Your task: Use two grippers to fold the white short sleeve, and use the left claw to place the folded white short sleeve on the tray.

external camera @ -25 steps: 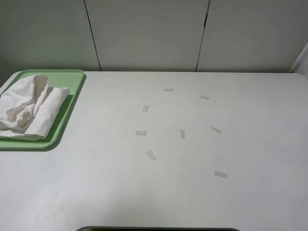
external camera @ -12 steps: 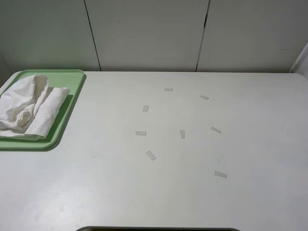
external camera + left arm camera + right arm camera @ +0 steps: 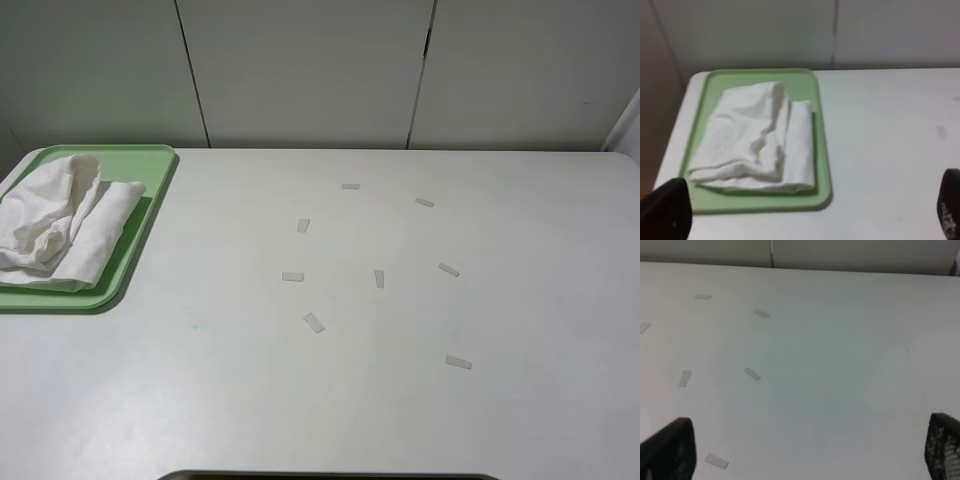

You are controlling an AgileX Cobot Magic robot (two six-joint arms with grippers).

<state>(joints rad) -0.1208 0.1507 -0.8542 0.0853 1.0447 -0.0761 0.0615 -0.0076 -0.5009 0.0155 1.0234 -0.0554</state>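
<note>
Lying folded and rumpled inside the tray (image 3: 150, 160) at the far left corner of the surface (image 3: 400, 400), the white short sleeve (image 3: 60, 225) is kept within the rim, while the left claw (image 3: 805, 220) and right claw (image 3: 810, 455) are held spread wide and empty, the left facing the tray and the right facing bare surface dotted with tape strips (image 3: 314, 322).

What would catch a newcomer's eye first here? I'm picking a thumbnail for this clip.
The light-green tray at the table's far left corner stands out most, with the white short sleeve lying on it in a loosely folded, rumpled bundle. Next come the small pale tape strips scattered over the middle of the white table. No arm shows in the high view; both wrist views show only wide-apart fingertips.
</note>
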